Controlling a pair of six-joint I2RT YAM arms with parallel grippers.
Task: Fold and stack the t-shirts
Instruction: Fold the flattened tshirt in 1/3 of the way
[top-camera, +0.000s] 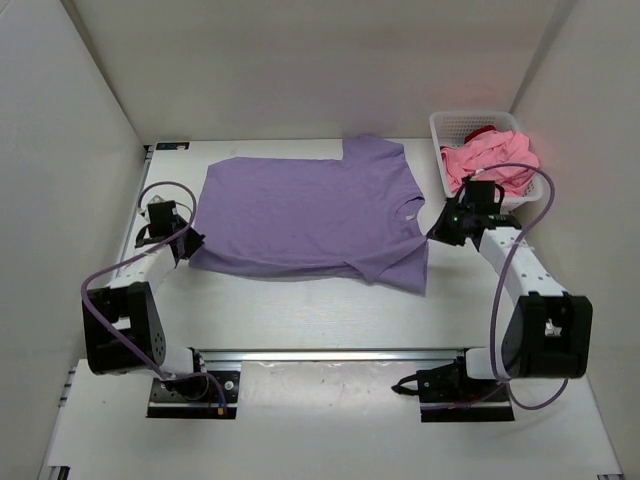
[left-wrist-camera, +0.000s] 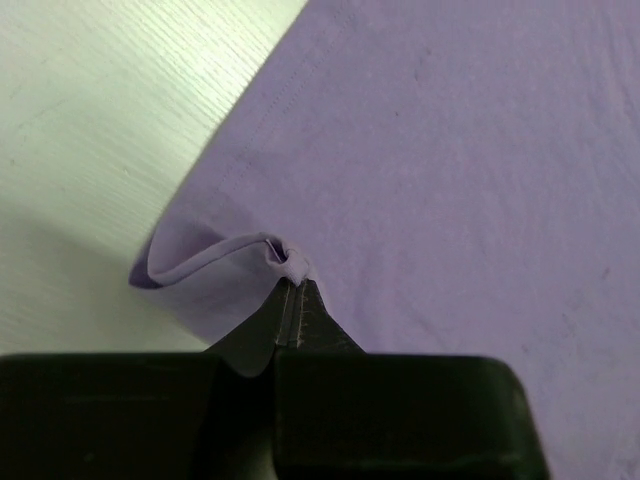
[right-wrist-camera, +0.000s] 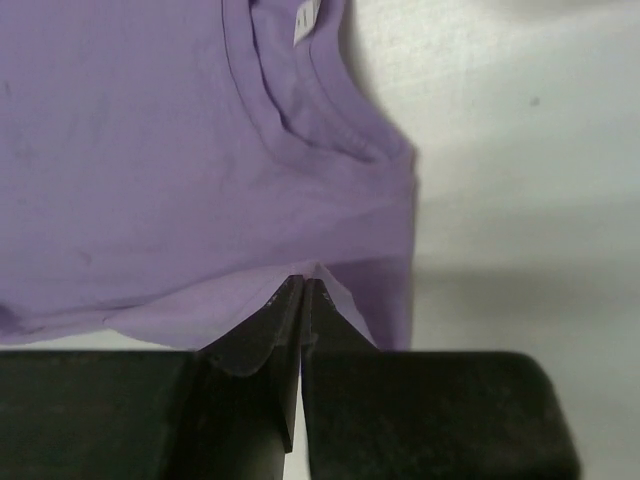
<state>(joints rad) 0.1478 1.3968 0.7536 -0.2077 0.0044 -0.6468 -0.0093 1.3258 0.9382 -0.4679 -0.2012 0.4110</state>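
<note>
**Both grippers pinched on opposite ends of the lavender t-shirt**

The lavender t-shirt (top-camera: 300, 210) lies spread flat on the table (top-camera: 300, 320), just to the left of the white lattice basket (top-camera: 440, 125). Its long axis runs straight away from the basket. The collar end is nearest the basket and the hem end farthest from it.

The right gripper (top-camera: 437, 228) is at the basket end. Its wrist view shows the jaws closed on a small fold of the shirt's shoulder edge (right-wrist-camera: 330, 285), just beside the collar with its white label (right-wrist-camera: 307, 25). The left gripper (top-camera: 190, 243) is at the end away from the basket. Its jaws are closed on the near hem corner (left-wrist-camera: 285, 260), and a loop of cloth curls up at the fingertips.

The shirt therefore stretches between the two grippers, and from each one the body of cloth lies ahead, toward the far side of the table. Neither arm is nearer, as each already holds its own end.

The fold turns on a line midway across the shirt, parallel to the one between the two pinches. It looks right for carrying the near edge over the far half, and both ends would need to rise together to keep the cloth taut.

The pink t-shirt (top-camera: 490, 155) and the dark red t-shirt (top-camera: 483, 131) sit bunched inside the basket, not yet folded.
</note>
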